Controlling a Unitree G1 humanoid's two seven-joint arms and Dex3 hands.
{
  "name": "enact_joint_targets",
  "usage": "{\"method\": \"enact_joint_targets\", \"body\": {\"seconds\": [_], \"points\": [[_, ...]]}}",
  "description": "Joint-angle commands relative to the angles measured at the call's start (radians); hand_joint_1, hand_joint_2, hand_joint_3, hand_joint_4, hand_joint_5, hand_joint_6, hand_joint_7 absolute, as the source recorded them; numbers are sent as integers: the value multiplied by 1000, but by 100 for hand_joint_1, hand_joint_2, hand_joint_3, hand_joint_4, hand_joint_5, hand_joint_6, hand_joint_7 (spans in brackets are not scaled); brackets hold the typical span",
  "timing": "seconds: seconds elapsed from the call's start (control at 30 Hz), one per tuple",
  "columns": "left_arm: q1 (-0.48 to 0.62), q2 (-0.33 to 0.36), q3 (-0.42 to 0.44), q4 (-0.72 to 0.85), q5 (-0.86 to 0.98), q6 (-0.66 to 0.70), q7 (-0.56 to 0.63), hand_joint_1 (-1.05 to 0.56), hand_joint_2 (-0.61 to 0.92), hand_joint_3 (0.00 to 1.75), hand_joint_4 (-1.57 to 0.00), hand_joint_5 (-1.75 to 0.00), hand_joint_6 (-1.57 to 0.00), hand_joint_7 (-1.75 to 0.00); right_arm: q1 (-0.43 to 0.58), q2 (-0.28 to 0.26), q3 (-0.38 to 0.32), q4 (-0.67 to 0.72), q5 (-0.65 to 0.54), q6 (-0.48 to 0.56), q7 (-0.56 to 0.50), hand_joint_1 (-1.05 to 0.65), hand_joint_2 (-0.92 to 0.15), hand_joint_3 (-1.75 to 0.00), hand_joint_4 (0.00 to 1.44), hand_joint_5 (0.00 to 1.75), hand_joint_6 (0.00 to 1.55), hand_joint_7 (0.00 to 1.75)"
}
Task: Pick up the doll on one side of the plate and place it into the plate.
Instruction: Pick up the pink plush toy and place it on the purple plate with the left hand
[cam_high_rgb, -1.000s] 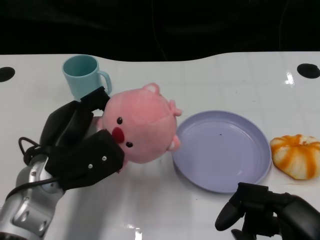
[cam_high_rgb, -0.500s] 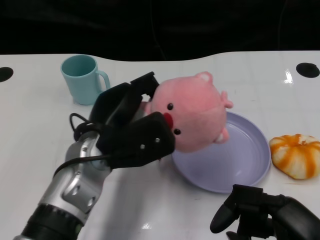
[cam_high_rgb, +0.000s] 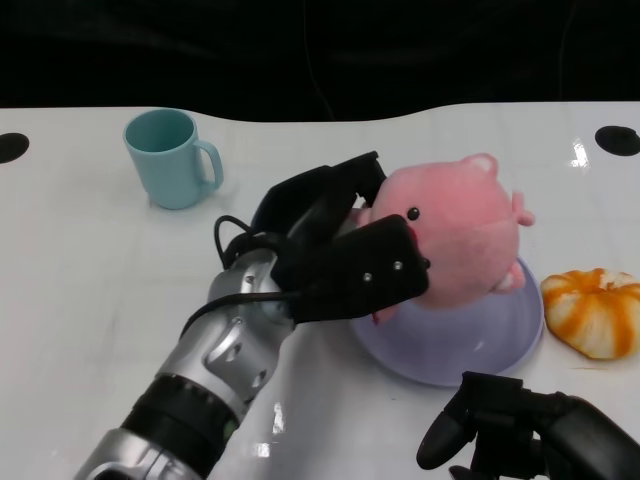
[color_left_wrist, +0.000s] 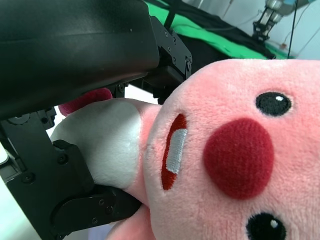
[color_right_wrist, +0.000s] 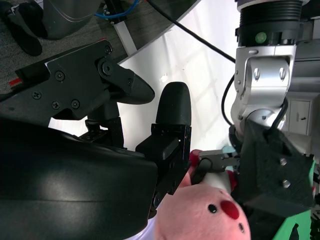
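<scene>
Left hand (cam_high_rgb: 335, 255) grips the round pink plush doll (cam_high_rgb: 455, 240) above the lavender plastic plate (cam_high_rgb: 470, 345), centre-right of frame; right hand (cam_high_rgb: 520, 435) hangs empty, fingers apart, lower right.

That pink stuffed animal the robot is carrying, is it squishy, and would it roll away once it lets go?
Probably squishy: the pink doll is fuzzy plush, and the left hand grips it without anything rigid showing. It looks light, carried aloft over the plate by one hand. Its round body might roll or tip slightly, though the raised rim should likely contain it.
</scene>
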Motion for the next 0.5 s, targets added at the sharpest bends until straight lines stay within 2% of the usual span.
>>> {"method": "enact_joint_targets", "body": {"seconds": [0.03, 0.13, 0.23, 0.3, 0.33, 0.37, 0.43, 0.47, 0.5], "points": [[-62, -25, -8, 45, 12, 46, 6, -18, 36, 136, -100, -175, -80, -175, 7, -8, -4, -14, -1, -10, -4, -16, -67, -92, 62, 164, 55, 128], [-96, -44, -23, 80, 23, 99, -16, -21, 39, 131, -98, -175, -76, -175, 9, -3, -5, -16, 7, -6, -4, -16, -67, -93, 62, 164, 55, 129], [-130, -59, -37, 120, 18, 142, -52, -18, 54, 98, -92, -175, -69, -175, 12, -4, -3, -24, 6, 0, -6, -16, -67, -93, 62, 165, 55, 129], [-144, -69, -31, 140, 4, 160, -69, -16, 54, 91, -90, -175, -68, -174, 14, -4, -3, -26, 8, -2, -5, -16, -67, -92, 62, 165, 55, 129], [-151, -71, -27, 151, -5, 161, -80, -16, 53, 85, -87, -175, -70, -161, 15, -4, -4, -26, 9, -4, -5, -16, -67, -92, 62, 165, 55, 129], [-156, -73, -24, 159, -12, 161, -88, -19, 57, 70, -77, -170, -78, -118, 15, -4, -4, -26, 9, -4, -5, -16, -67, -92, 62, 165, 55, 129], [-161, -66, -21, 167, -35, 142, -136, -19, 64, 55, -71, -162, -87, -77, 14, -4, -3, -29, 8, -1, -6, -16, -67, -92, 62, 165, 55, 129], [-159, -59, -19, 164, -51, 131, -171, -24, 75, 40, -66, -152, -82, -48, 14, -4, -3, -30, 7, 0, -6, -17, -67, -92, 62, 165, 55, 129], [-154, -49, -22, 154, -60, 128, -202, -28, 83, 28, -56, -136, -76, -30, 13, -5, -3, -31, 7, 3, -7, -17, -67, -92, 62, 165, 55, 129]]}}
